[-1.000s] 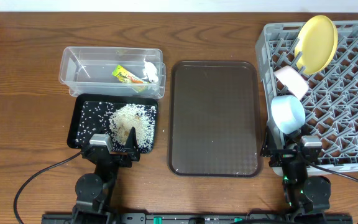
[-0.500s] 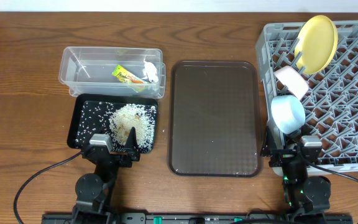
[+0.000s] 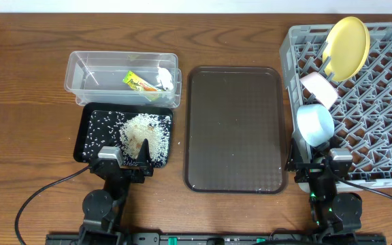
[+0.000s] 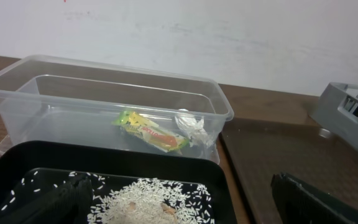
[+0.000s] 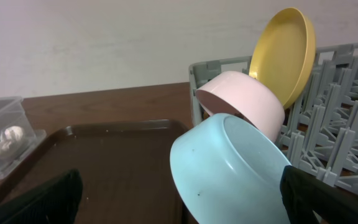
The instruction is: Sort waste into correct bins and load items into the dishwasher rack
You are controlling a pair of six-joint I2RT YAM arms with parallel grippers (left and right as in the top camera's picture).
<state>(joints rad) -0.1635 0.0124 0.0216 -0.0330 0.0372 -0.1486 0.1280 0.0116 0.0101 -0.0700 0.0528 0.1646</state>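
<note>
The snack wrapper (image 3: 139, 83) and crumpled white paper (image 3: 165, 78) lie in the clear tub (image 3: 87, 68); the left wrist view shows the wrapper (image 4: 151, 130), the paper (image 4: 190, 126) and the tub (image 4: 17, 93). Rice scraps (image 3: 143, 133) lie in the black tray (image 3: 87, 139), also in the left wrist view (image 4: 151, 202). The yellow plate (image 3: 346, 46), pink bowl (image 3: 317, 88) and light blue bowl (image 3: 315, 124) stand in the grey rack (image 3: 380, 109). My left gripper (image 3: 123, 162) is open at the tray's near edge. My right gripper (image 3: 322, 167) is open just before the blue bowl (image 5: 229, 168).
A brown serving tray (image 3: 233, 129) lies between the bins and the rack, with nothing on it. Cables run from both grippers out to the table's front edge. A white wall stands behind the table.
</note>
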